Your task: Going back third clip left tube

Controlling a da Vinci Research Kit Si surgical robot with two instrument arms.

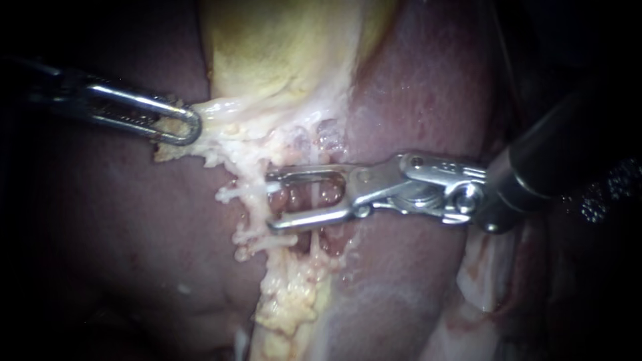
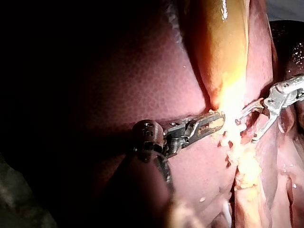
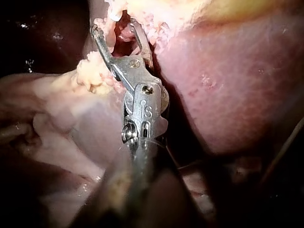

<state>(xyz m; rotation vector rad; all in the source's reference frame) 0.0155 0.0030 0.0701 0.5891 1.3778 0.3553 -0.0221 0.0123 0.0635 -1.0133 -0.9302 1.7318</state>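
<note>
From the endoscope, the left instrument (image 1: 188, 126) is clenched on pale tissue (image 1: 221, 112) at the gallbladder's (image 1: 267, 47) lower end. I'd guess it is pulling sideways to keep the stalk below stretched out over the liver (image 1: 414, 87). The right instrument (image 1: 269, 200) has its jaws released: a wide gap, nothing gripped. A thin tube (image 1: 312, 200) crosses that gap well back from the tips. A short white piece (image 1: 271, 189) just under the upper jaw's tip may be the clip. I can't be sure of that, nor which tube is the left one.

From the left wrist, the left instrument (image 2: 216, 122) is grasping the pale tissue right under the gallbladder's tip. The right instrument (image 2: 247, 129) stands just ahead, jaws spread, not touching it.

From the right wrist, the right instrument (image 3: 115, 28) forks open around red tissue and pale fat, pinching neither. No clip shows clearly here. With nothing held, it looks free to draw away.
</note>
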